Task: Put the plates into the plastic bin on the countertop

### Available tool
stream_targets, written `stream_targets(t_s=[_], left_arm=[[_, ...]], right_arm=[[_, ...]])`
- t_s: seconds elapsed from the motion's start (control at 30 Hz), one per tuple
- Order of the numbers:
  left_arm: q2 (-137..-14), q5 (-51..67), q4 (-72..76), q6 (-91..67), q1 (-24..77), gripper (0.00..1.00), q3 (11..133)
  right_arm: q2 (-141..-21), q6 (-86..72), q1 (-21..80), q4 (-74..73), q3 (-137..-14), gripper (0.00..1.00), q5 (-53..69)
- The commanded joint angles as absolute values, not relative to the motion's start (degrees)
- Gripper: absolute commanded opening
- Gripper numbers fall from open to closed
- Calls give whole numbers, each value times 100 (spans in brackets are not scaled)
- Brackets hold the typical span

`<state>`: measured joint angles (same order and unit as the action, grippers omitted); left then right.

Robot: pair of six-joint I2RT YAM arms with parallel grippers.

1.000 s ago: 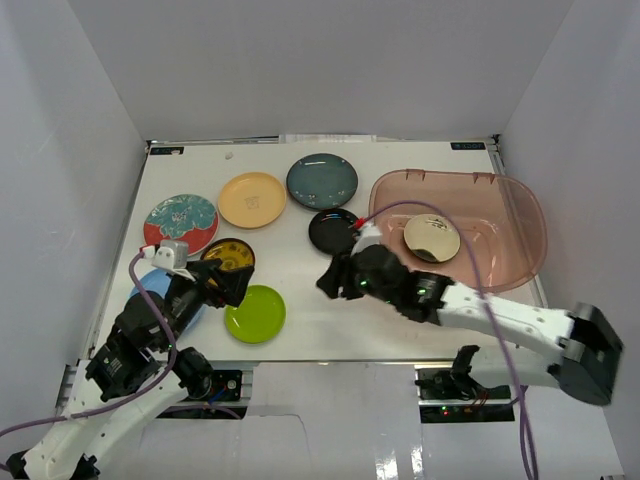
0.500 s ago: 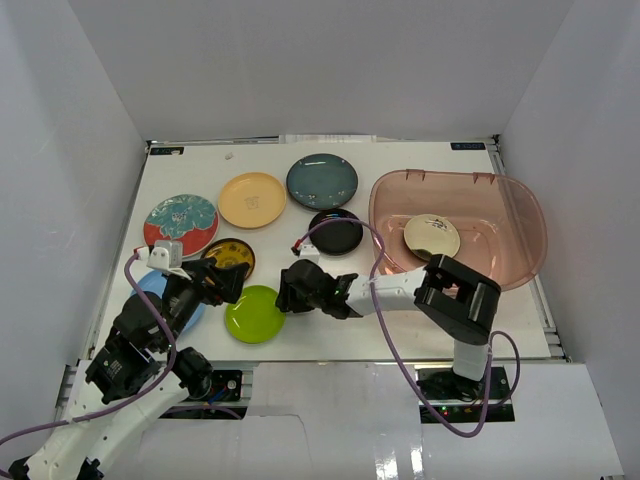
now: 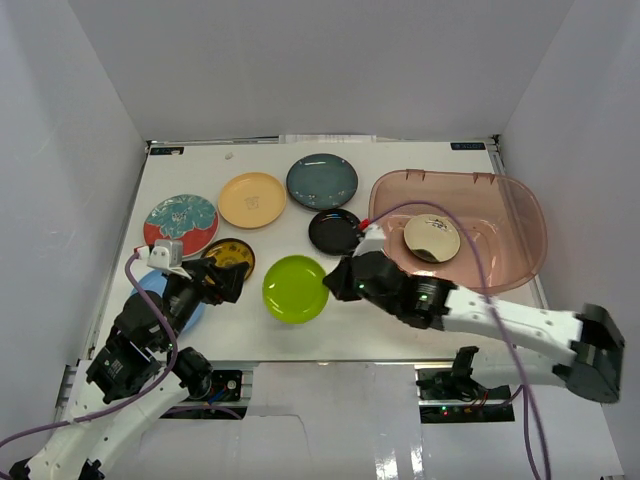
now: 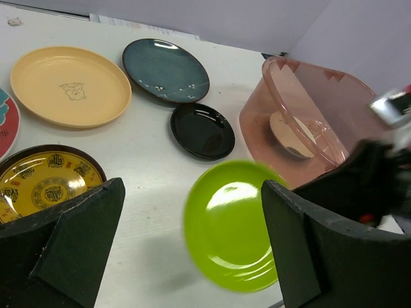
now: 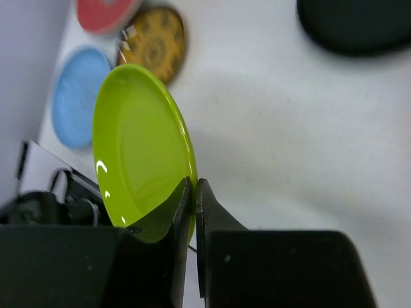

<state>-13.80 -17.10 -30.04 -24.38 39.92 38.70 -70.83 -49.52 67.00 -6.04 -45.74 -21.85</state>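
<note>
Lime plate point(image 3: 295, 289) gripped by R arm, left of bin point(image 3: 455, 178).
L gripper point(image 3: 225, 282) hung far left of bin, fingers spread wide, nothing between. Red-teal plate point(image 3: 180, 222), blue plate point(image 5: 74, 96), brown-yellow plate point(image 4: 42, 183), orange plate point(image 3: 252, 199) & teal plate point(image 3: 322, 181) lay on countertop point(image 3: 400, 160), all well left of bin; black plate point(image 3: 334, 231) just beside its left wall. R gripper point(image 5: 191, 192) was clamped on lime plate's rim, plate tilted, shadow beneath, near bin's left side, not in it. Cream plate point(image 3: 432, 238) lay inside bin.
</note>
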Motion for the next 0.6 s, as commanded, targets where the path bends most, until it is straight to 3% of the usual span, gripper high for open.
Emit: stream_targets(t_s=[0.0,0.07,0.13,0.17,0.27,0.47,0.57], left_arm=[[-1441,-1591,-3015,-2364,3885,98,3832],[-1485,-1573,-3015,-2347,3823,98,3823],[-1555,-1547,-3006,-2338,3797,98,3823],[-1573,-1547,-2997,-2329,3771,98,3823],[-1670,-1529,-2997,-2320,3727,98,3823],[-1810,-1512,-2971,-2285,3674,98,3797],[-1889,-1494,-2971,-2268,3656,98,3806]], right_arm=[[-5385,-4326,6209,-1598,-5096,8,-3260],[-4880,-4062,5558,-1819,-5168,8,-3095],[-4554,-3579,4241,-2089,-5386,8,-2666],[-4570,-3429,3375,-2248,-5527,8,-2550],[-4991,-2779,2019,-2671,-5993,8,-2049],[-6010,-2496,109,-2506,-6021,8,-758],[-6345,-2619,-280,-2400,-5872,8,-370]])
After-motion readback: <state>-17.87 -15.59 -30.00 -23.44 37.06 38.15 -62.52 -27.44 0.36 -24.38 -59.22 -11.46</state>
